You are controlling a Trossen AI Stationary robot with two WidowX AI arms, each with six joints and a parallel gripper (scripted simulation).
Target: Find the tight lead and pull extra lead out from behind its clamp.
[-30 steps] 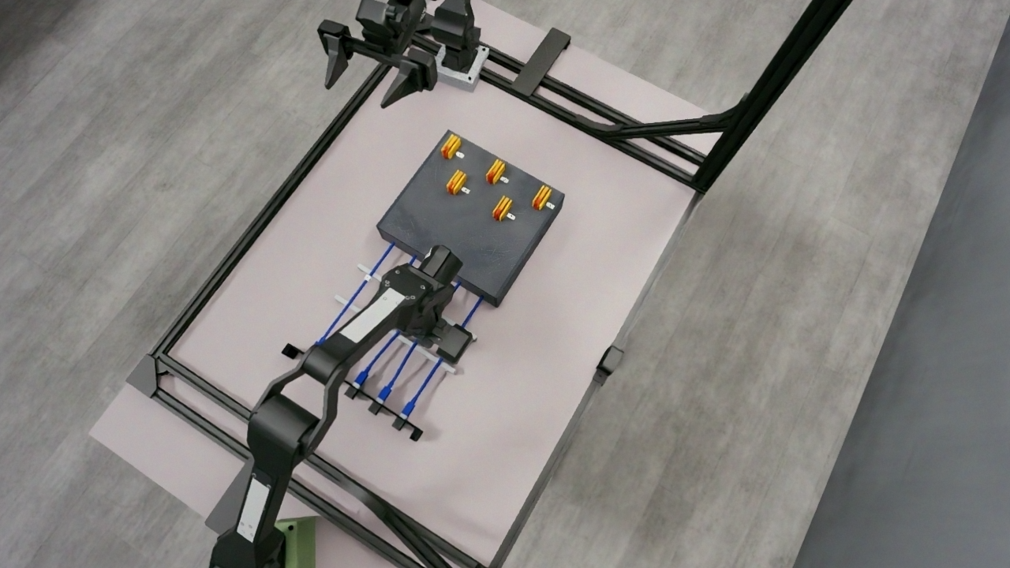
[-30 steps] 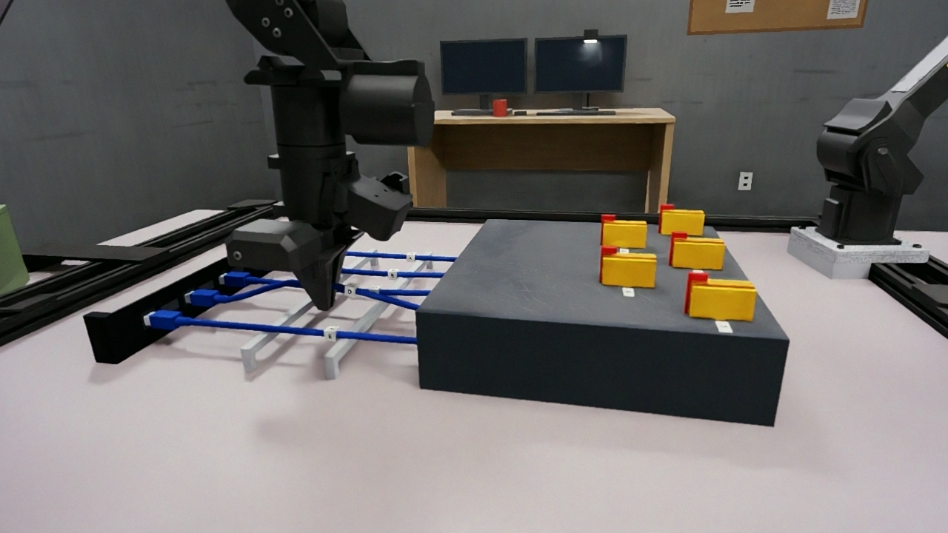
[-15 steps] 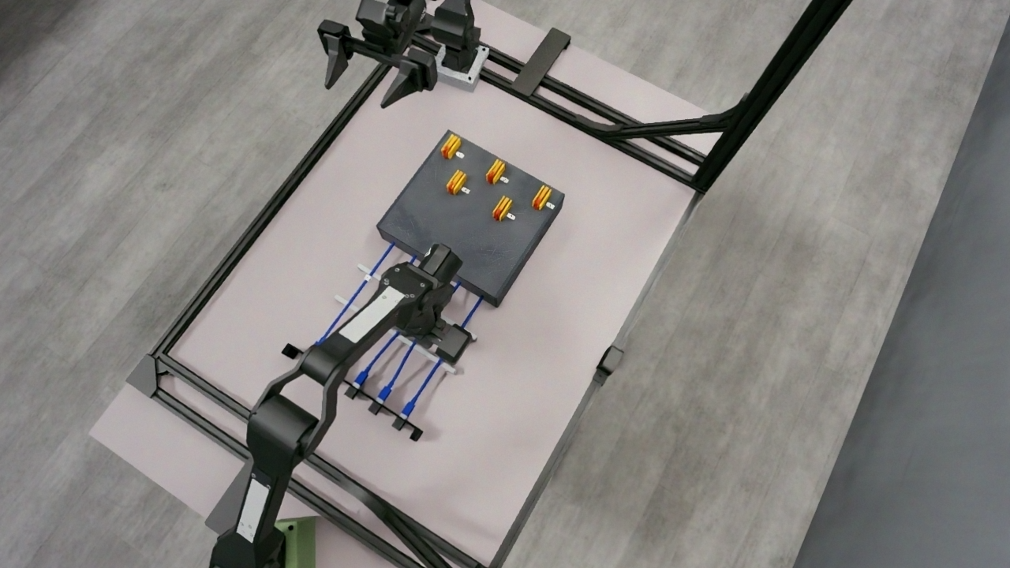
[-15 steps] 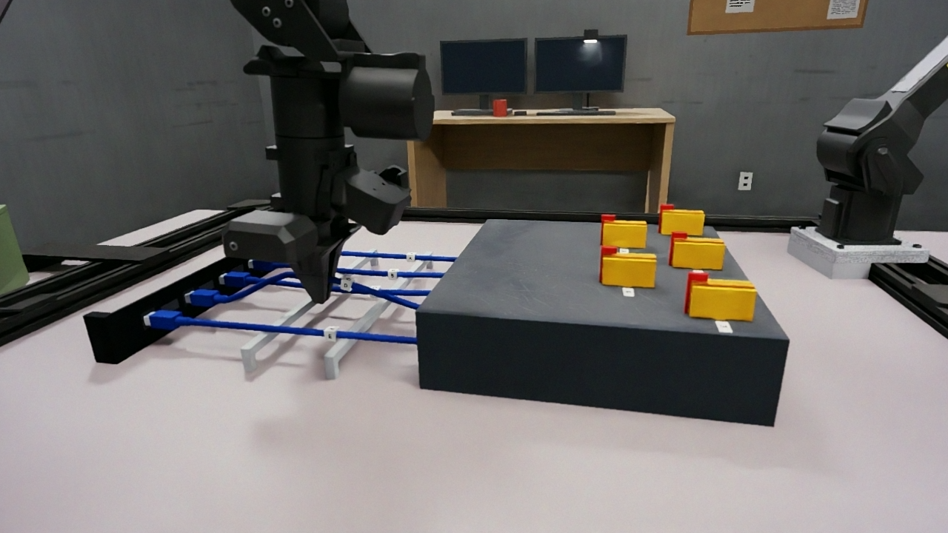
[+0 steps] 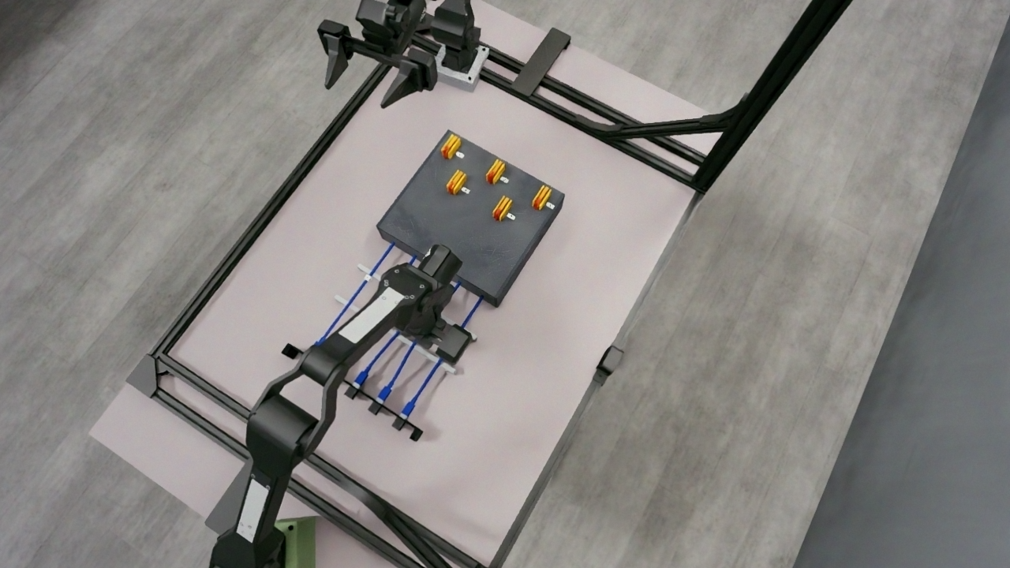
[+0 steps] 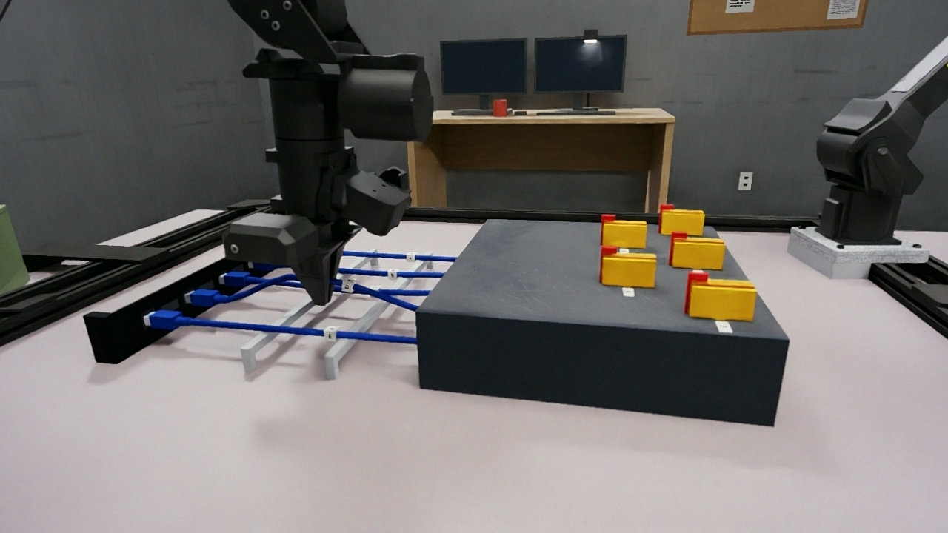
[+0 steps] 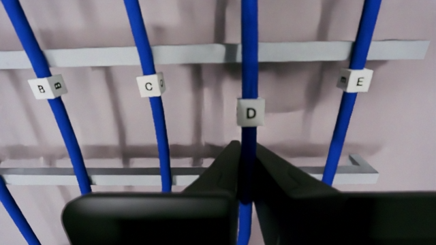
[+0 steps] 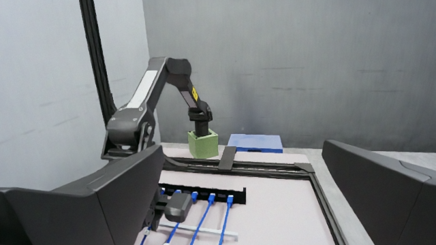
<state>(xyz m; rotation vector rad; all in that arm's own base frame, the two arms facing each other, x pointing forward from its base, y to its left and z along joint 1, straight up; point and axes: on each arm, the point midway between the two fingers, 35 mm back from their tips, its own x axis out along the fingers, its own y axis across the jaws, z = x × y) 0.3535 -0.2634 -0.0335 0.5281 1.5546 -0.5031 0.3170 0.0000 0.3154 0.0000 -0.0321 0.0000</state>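
The left end effector point(image 6: 321, 301) point(image 7: 242, 148) is clamping lead D point(image 7: 249, 78) between its fingers, just beside the white D tag point(image 7: 251, 112), and is holding it raised above the pale rails. Lead E point(image 6: 258, 327) point(image 7: 340, 133) is running alongside, apart from the fingers. Over by the dark box's point(image 5: 451, 240) point(image 6: 596, 364) handle end, the right end effector point(image 5: 355, 96) is hanging with fingers spread, touching no lead.
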